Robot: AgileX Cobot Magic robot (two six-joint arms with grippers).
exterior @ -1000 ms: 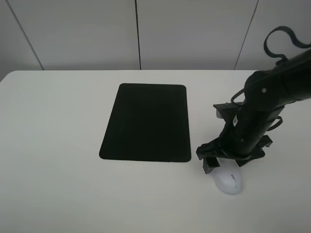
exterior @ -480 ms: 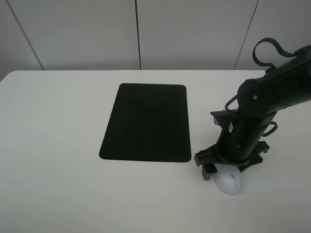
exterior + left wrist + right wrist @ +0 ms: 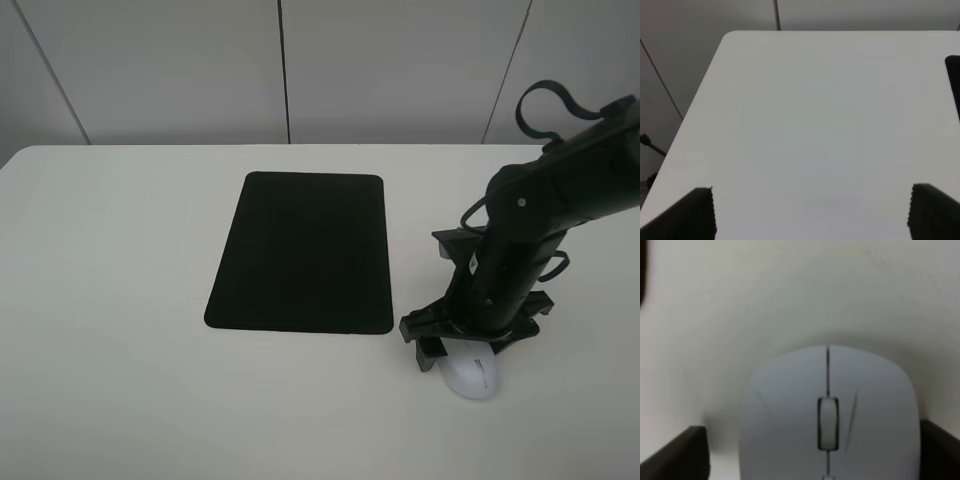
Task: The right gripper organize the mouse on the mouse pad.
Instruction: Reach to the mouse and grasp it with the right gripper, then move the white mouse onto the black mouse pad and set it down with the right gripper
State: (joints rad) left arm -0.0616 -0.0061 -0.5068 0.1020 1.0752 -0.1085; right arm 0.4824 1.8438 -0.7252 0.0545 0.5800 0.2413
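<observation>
The white mouse (image 3: 471,377) lies on the white table, right of and below the black mouse pad (image 3: 305,252) and off it. My right gripper (image 3: 462,352) is down over the mouse's far end, open, one finger on each side. In the right wrist view the mouse (image 3: 829,415) fills the space between the dark fingers (image 3: 675,455); a small gap shows on one side, while the other finger stands close against it. My left gripper (image 3: 810,215) is open and empty over bare table. The left arm does not show in the exterior view.
The white table (image 3: 110,300) ends at a grey panelled wall at the back. Its front edge is out of view below the mouse. A sliver of the pad shows in the left wrist view (image 3: 955,80) and in the right wrist view (image 3: 642,270).
Over the last second my right arm has shifted slightly left and lowered so that the gripper straddles the mouse. The mouse and pad have not moved.
</observation>
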